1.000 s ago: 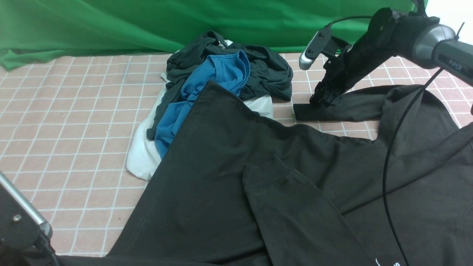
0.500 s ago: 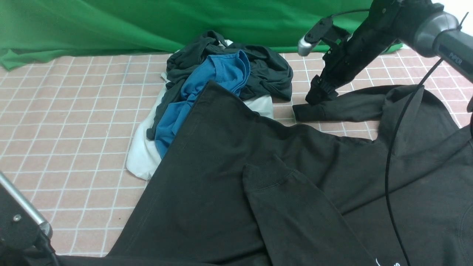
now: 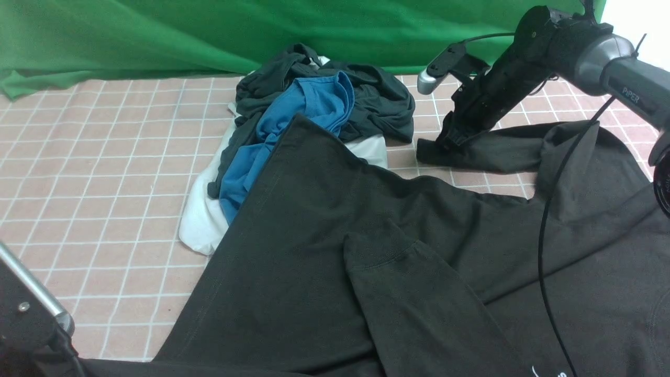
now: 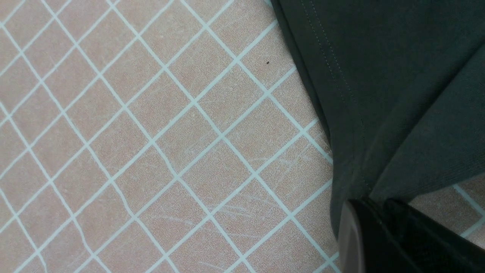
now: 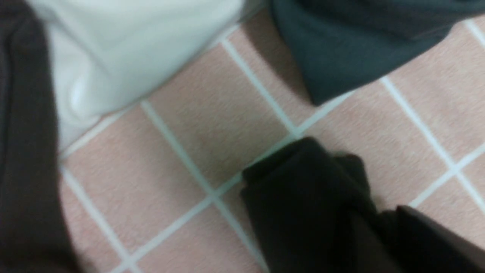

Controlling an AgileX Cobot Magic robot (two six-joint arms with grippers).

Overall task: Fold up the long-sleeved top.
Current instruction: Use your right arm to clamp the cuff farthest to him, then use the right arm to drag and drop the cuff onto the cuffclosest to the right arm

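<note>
Black top (image 3: 419, 251) spread across checked table (image 3: 104, 157), near sleeve folded over its body, left gripper (image 4: 373, 206) pinching hem (image 4: 318, 72), right gripper (image 3: 450, 140) clamped on far cuff (image 3: 432, 155), clothes pile (image 3: 314, 110) behind

Bare mat (image 3: 94, 173) left of clothes heap (image 3: 319, 104), long-sleeved top (image 3: 324, 251)

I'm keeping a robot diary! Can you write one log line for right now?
top: spread out | left gripper: shut on top | right gripper: shut on cuff | pile: behind top
</note>
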